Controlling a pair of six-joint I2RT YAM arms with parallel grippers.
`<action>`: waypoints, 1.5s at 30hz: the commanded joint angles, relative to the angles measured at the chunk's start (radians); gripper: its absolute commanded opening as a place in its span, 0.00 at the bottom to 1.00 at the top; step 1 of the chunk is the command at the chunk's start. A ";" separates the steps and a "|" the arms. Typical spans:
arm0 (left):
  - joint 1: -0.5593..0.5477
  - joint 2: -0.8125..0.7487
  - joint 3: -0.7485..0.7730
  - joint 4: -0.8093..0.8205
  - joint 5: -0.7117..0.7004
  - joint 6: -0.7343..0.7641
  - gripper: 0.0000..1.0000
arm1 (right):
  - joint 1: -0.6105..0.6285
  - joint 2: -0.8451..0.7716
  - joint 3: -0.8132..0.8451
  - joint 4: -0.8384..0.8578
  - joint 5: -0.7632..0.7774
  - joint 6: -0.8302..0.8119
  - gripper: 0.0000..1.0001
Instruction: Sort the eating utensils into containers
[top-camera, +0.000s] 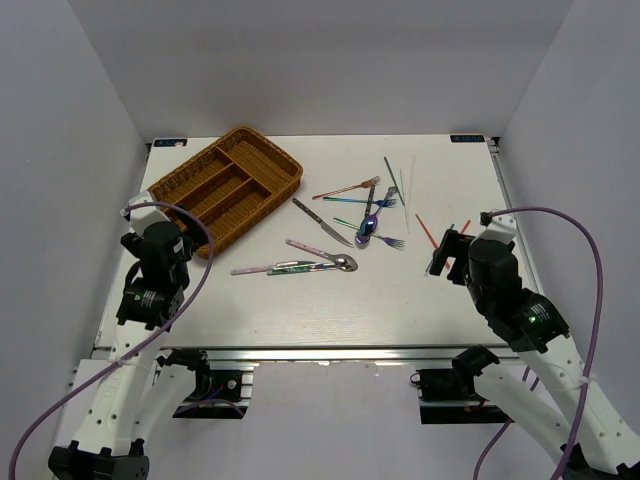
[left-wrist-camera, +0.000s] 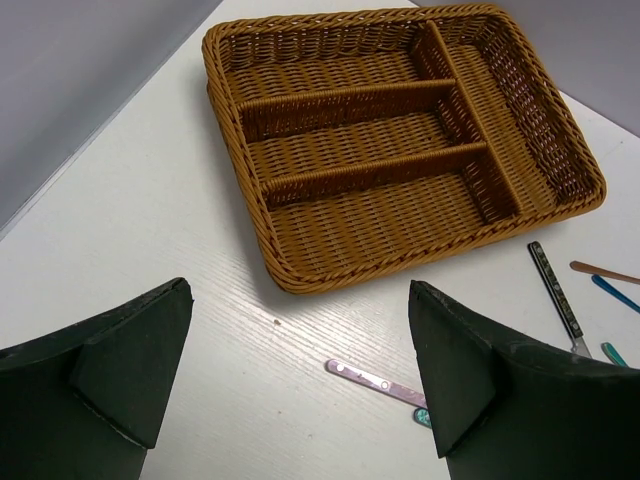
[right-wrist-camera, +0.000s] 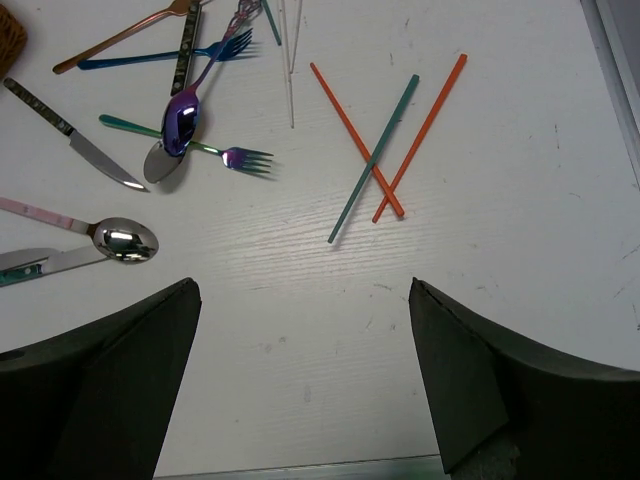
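Note:
The brown wicker tray (top-camera: 291, 166) lies at the back left; its long compartments (left-wrist-camera: 350, 150) hold nothing. Loose utensils are spread over the table's middle: a knife (top-camera: 322, 223), a silver spoon (top-camera: 344, 262), an iridescent spoon (right-wrist-camera: 181, 120), a small fork (right-wrist-camera: 240, 157), a rose-gold fork (top-camera: 345, 188), two orange chopsticks (right-wrist-camera: 356, 139) crossed with a green one (right-wrist-camera: 374, 158). My left gripper (left-wrist-camera: 298, 287) hangs open just short of the tray's near rim, left of a pink handle (left-wrist-camera: 375, 381). Near the front right, my right gripper (right-wrist-camera: 302, 283) stands open over the crossed chopsticks, holding nothing.
Thin white chopsticks (right-wrist-camera: 290, 80) and a blue fork (right-wrist-camera: 160, 58) lie toward the back. White walls close in the table on the left, back and right. A metal rail (top-camera: 330, 350) runs along the front edge.

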 joint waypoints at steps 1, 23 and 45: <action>-0.002 -0.004 0.012 -0.010 -0.027 -0.005 0.98 | -0.002 0.003 -0.002 0.053 -0.005 0.005 0.89; -0.002 0.028 0.017 -0.017 0.024 0.001 0.98 | -0.091 0.699 0.240 0.223 -0.112 0.138 0.88; -0.002 0.076 0.020 -0.005 0.151 0.017 0.98 | -0.421 1.086 0.257 0.380 -0.141 0.092 0.45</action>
